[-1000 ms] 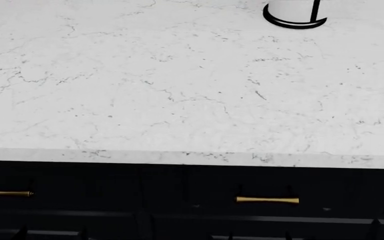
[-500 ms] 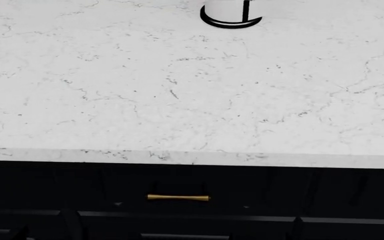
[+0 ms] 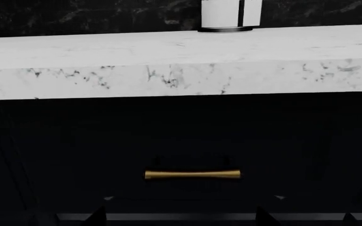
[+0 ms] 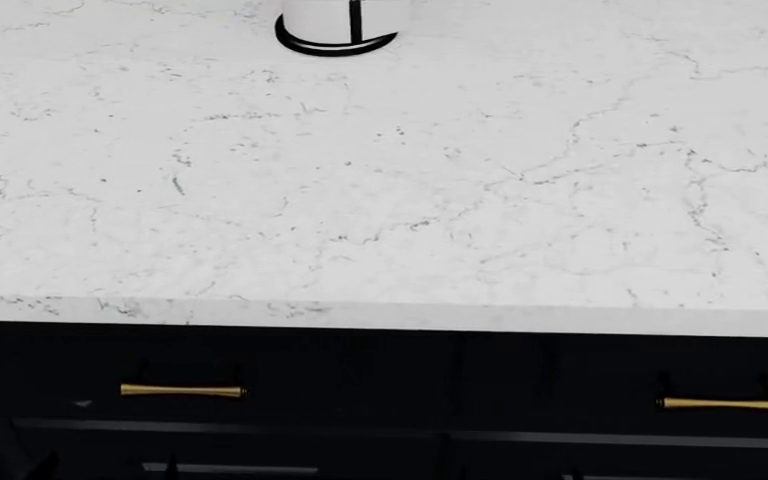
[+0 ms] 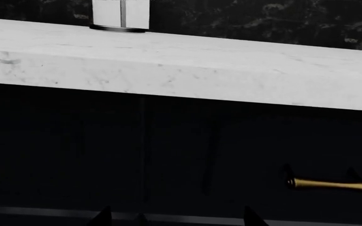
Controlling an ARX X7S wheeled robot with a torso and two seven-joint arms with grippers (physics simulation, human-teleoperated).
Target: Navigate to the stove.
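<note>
The stove is not in any view. I face a white grey-veined marble countertop [image 4: 398,190] over dark navy cabinet fronts [image 4: 384,380]. My left gripper [image 3: 179,219] shows only as two dark fingertips [image 3: 96,216] set wide apart, empty, low in front of a drawer with a brass handle [image 3: 192,174]. My right gripper [image 5: 176,217] likewise shows dark fingertips [image 5: 250,215] wide apart, empty, in front of the cabinet front.
A white cylindrical appliance with a black base [image 4: 336,30] stands at the back of the counter; it also shows in the left wrist view [image 3: 230,14] and right wrist view [image 5: 120,15]. Brass handles [image 4: 181,391] [image 4: 724,404] mark drawers. A dark marbled wall [image 5: 263,21] lies behind.
The head view has slid rightward along the counter: the white appliance and the brass handle have shifted left in frame, and a second handle has come in at the right.
</note>
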